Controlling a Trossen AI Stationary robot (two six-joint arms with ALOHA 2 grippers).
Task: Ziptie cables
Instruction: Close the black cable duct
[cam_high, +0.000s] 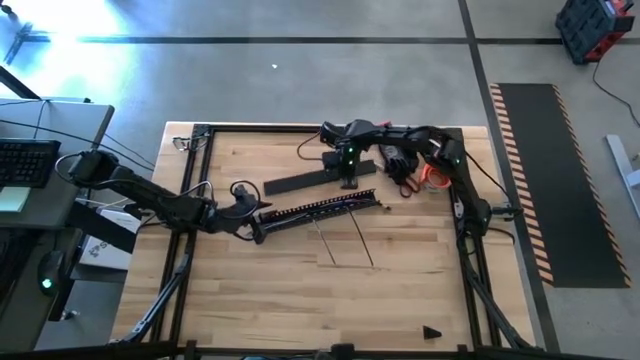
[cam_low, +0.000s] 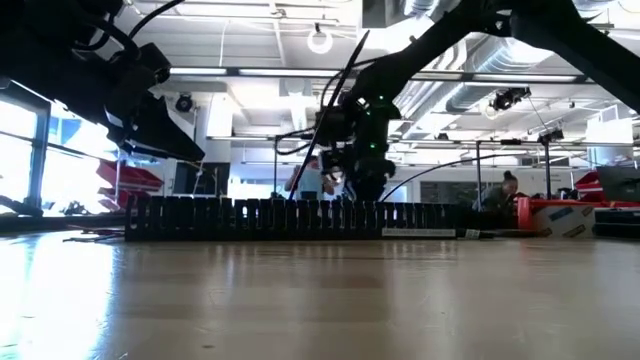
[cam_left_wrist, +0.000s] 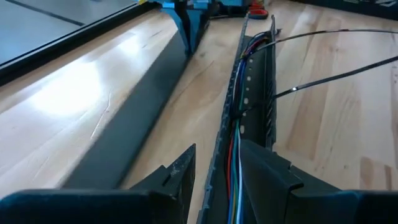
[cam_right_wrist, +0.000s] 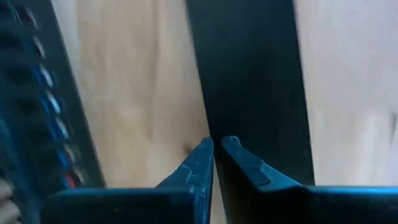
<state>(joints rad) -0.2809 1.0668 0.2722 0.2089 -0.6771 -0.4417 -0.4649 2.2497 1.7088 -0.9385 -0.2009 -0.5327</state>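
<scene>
The cables (cam_left_wrist: 237, 163) are seen as a thin bundle of blue, red, white and green-tinted wires, laid lengthwise inside the black slotted duct (cam_left_wrist: 258, 93). They are run straight along its channel, kept between the toothed walls, with the duct stretched across the middle of the wooden table (cam_high: 280, 280).
</scene>
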